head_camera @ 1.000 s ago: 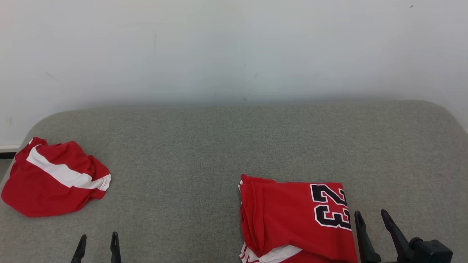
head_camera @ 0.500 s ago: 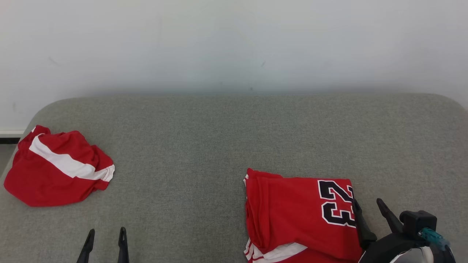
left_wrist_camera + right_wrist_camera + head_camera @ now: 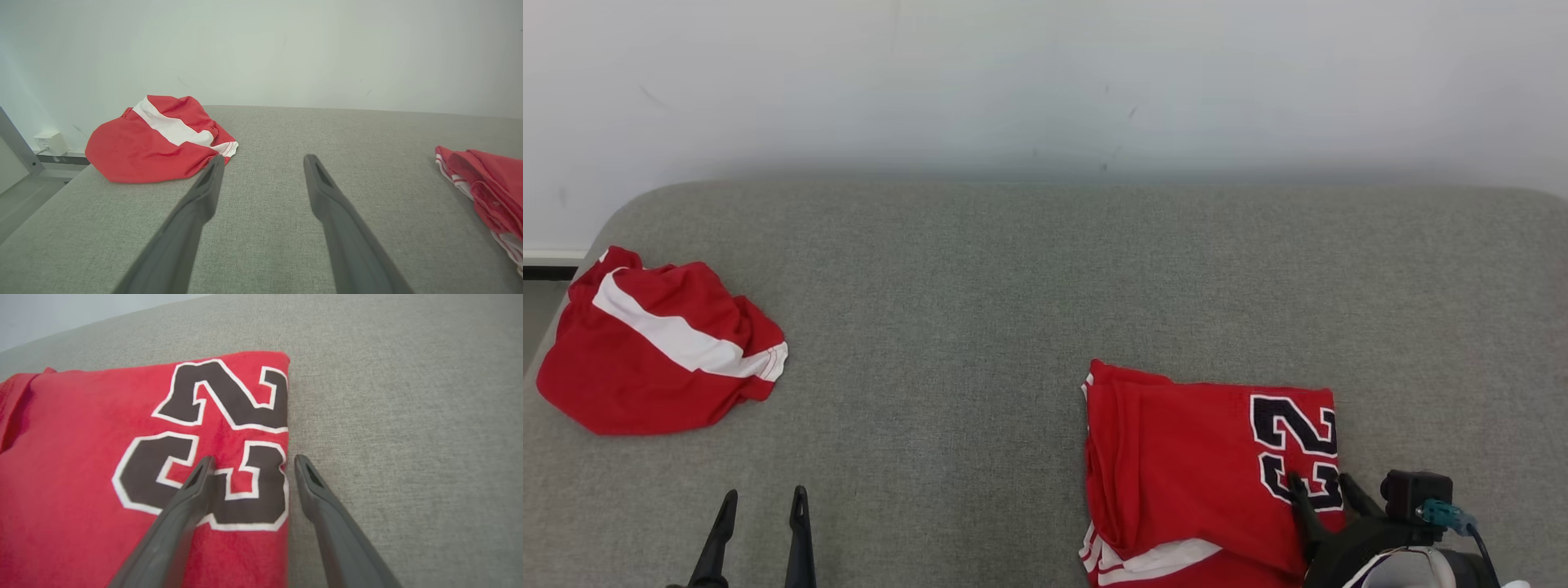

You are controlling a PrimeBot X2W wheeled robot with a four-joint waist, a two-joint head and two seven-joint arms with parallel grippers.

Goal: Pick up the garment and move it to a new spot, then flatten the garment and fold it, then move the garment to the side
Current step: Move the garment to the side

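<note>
Head view first: the folded jersey (image 3: 1176,457) lies at the cushion's (image 3: 1013,269) front edge, right of middle, and a crumpled red garment (image 3: 654,351) sits at its left edge. I judge the folding done and the shift aside still to do.

Left wrist: my left gripper (image 3: 263,161) is spread wide and empty.

Right wrist: my right gripper (image 3: 252,459) is wide, straddling the jersey's right edge, where I read "23".

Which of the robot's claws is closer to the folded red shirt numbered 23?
The right. The right gripper stands open at the numbered edge of the folded jersey, one finger over it. The left gripper is open over the cushion, far left of the jersey.
</note>
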